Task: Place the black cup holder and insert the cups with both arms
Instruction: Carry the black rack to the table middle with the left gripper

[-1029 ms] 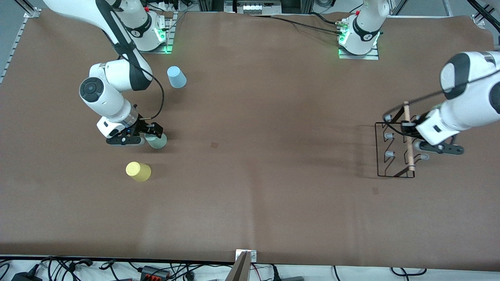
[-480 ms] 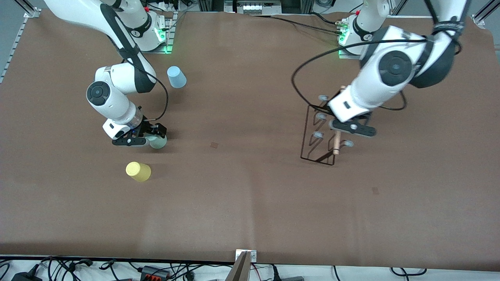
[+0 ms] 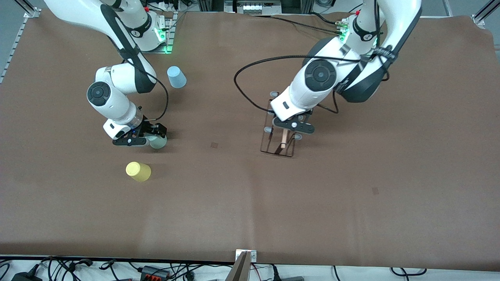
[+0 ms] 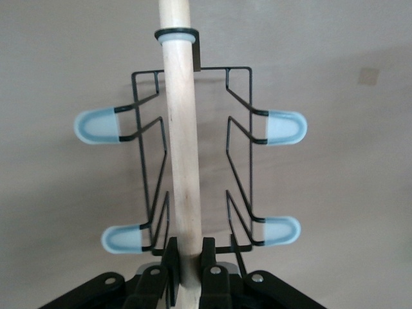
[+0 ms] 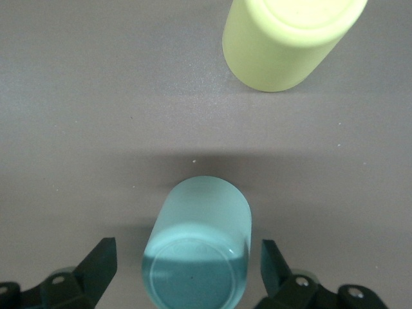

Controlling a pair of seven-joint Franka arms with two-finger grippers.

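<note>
The placing step is in hand — the left gripper (image 3: 289,130) pinches the black cup holder (image 3: 278,132) by its wooden rod (image 4: 182,148) over mid-table; the right gripper (image 3: 145,137), fingers wide, straddles the mint cup (image 5: 197,251) untouched; next, probably, set the rack down — then open.

— Toward the right arm's end of the surface (image 3: 242,203)?
— Three cups: one (image 3: 176,77) nearest the bases, another (image 3: 158,141) nearer the camera, a third (image 3: 138,171) nearest it.
— Toward the middle?
— Rack (image 3: 278,134), well apart from all three.
</note>
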